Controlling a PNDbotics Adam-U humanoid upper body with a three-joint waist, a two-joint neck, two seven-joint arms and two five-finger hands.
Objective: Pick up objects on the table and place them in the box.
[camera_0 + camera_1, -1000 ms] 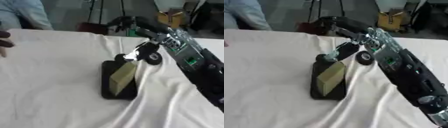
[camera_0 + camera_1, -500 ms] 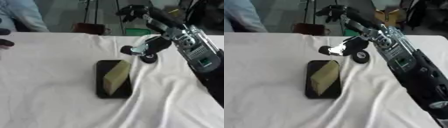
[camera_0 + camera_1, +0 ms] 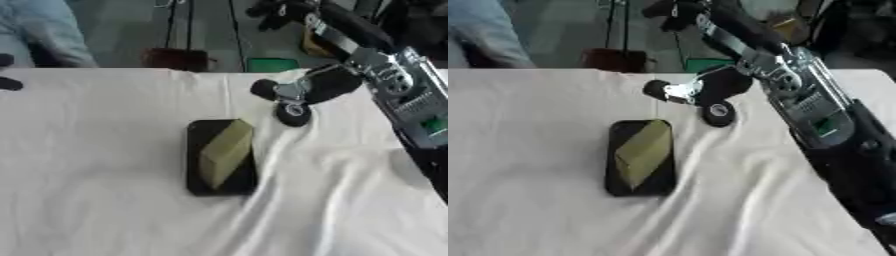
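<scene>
The right hand (image 3: 677, 9) is raised past the table's far edge, its fingers too blurred to tell whether spread or curled. Well below it, nearer the robot, a yellow-green block (image 3: 224, 152) leans in a black tray (image 3: 199, 134) on the white cloth (image 3: 96, 165).

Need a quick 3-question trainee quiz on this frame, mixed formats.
1. True or false: the yellow-green block lies in the black tray.
2. Which is the round black thing nearest? A) the table's near edge B) the tray's far right corner C) the table's left edge
3. Fill in: the tray sits on a ___ cloth.

Key: 1 true. 2 B. 3 white.
</scene>
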